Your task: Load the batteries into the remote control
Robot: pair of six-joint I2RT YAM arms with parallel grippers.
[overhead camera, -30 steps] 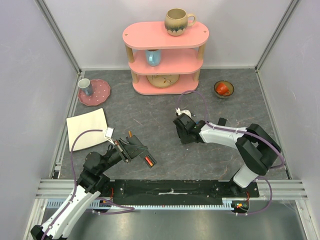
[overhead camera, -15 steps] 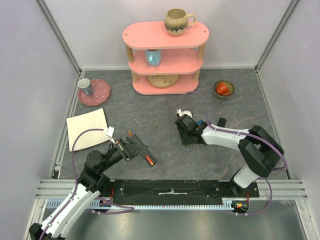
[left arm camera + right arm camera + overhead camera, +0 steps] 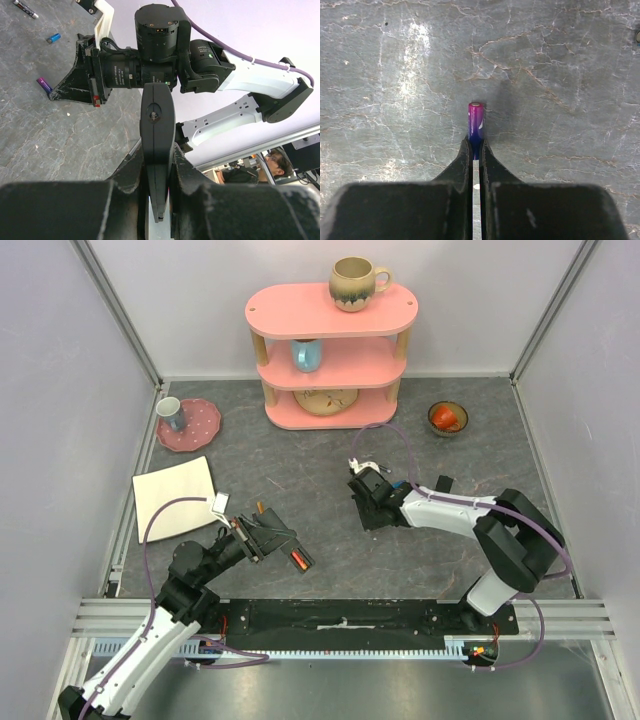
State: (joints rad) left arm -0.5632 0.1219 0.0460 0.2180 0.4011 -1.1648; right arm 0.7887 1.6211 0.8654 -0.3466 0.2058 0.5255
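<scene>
My left gripper (image 3: pixel 268 536) is shut on the remote control (image 3: pixel 290 548), a slim black bar. It stands edge-on between the fingers in the left wrist view (image 3: pixel 157 125). A red-orange battery (image 3: pixel 297 560) shows at the remote's near end. My right gripper (image 3: pixel 366 502) is low over the table, shut, with the purple battery (image 3: pixel 475 117) on the table at the fingertips (image 3: pixel 466 150). The left wrist view also shows the purple battery (image 3: pixel 44 85), a blue battery (image 3: pixel 53 37) and a silver battery (image 3: pixel 25 8) on the table.
A pink three-tier shelf (image 3: pixel 330 350) with a mug (image 3: pixel 355 282) stands at the back. There is a pink plate with a cup (image 3: pixel 188 425) at far left, a cream board (image 3: pixel 175 495) below it, and a bowl (image 3: pixel 447 418) at far right. A small black piece (image 3: pixel 442 483) lies beside the right arm.
My right gripper has stayed in place, still low on the table. My left gripper and the remote have barely moved.
</scene>
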